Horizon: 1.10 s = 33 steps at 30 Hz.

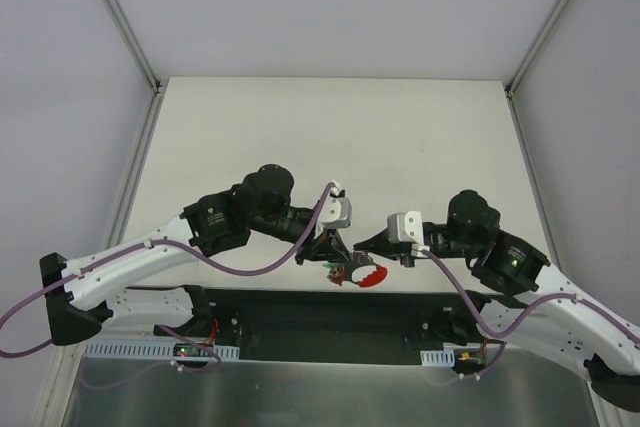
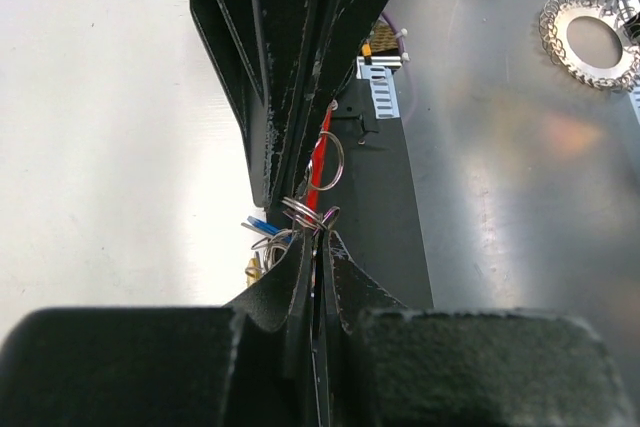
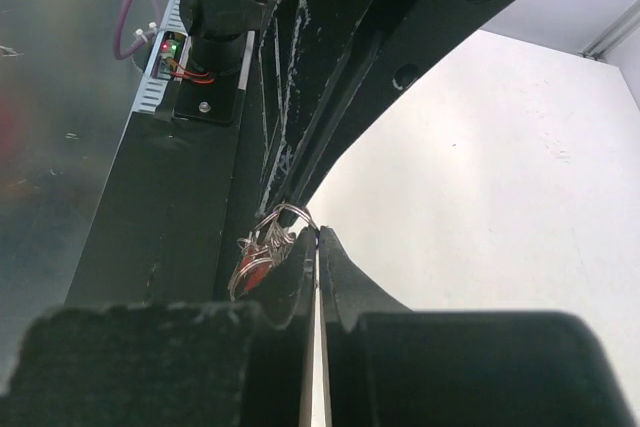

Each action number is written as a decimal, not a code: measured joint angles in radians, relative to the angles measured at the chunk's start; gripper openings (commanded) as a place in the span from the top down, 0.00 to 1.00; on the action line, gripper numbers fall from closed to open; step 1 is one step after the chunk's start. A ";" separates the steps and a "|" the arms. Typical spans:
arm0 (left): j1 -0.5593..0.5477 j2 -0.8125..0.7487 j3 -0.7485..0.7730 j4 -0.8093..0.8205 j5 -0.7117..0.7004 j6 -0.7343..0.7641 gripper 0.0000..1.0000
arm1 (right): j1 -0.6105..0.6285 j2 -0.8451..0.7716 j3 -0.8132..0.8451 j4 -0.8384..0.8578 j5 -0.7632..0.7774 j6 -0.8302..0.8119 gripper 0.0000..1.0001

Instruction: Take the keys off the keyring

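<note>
The keys (image 1: 357, 273) hang in a small bunch at the table's near edge, with a red head (image 1: 373, 277) and a green head (image 1: 330, 269) showing. My left gripper (image 1: 338, 251) and right gripper (image 1: 358, 245) meet tip to tip just above the bunch. In the left wrist view my left gripper (image 2: 318, 234) is shut on the keyring (image 2: 304, 213); a red key (image 2: 320, 159) and a blue key (image 2: 262, 227) hang by it. In the right wrist view my right gripper (image 3: 318, 233) is shut on the keyring (image 3: 288, 213), with the red key (image 3: 256, 269) hanging to its left.
The white table (image 1: 330, 137) stretches away behind the grippers. A black base plate (image 1: 320, 312) and a metal sheet (image 1: 300, 392) lie below the bunch. A round metal disc with a chain rim (image 2: 590, 39) lies on the metal sheet. Frame posts (image 1: 120, 17) stand at the far corners.
</note>
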 measured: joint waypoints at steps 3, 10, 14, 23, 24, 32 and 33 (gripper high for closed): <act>0.007 -0.004 0.000 -0.002 -0.003 -0.009 1.00 | 0.000 -0.010 -0.003 0.002 0.010 -0.007 0.99; 0.019 -0.004 0.000 -0.006 -0.003 -0.028 1.00 | 0.000 -0.007 -0.003 0.004 0.006 -0.028 0.99; 0.026 -0.005 0.000 -0.017 -0.002 -0.035 1.00 | -0.001 0.002 -0.002 -0.003 -0.016 -0.055 0.99; 0.066 -0.004 0.001 -0.045 0.021 -0.042 1.00 | -0.001 0.045 0.054 -0.113 -0.043 -0.155 0.99; 0.072 -0.004 0.003 -0.048 0.028 -0.042 1.00 | -0.001 0.047 0.059 -0.124 -0.043 -0.165 0.99; 0.085 0.027 0.032 -0.057 0.067 -0.045 1.00 | 0.036 0.079 0.098 -0.209 -0.019 -0.242 0.99; 0.085 0.029 0.032 -0.060 0.071 -0.045 1.00 | 0.047 0.085 0.103 -0.220 -0.009 -0.248 0.99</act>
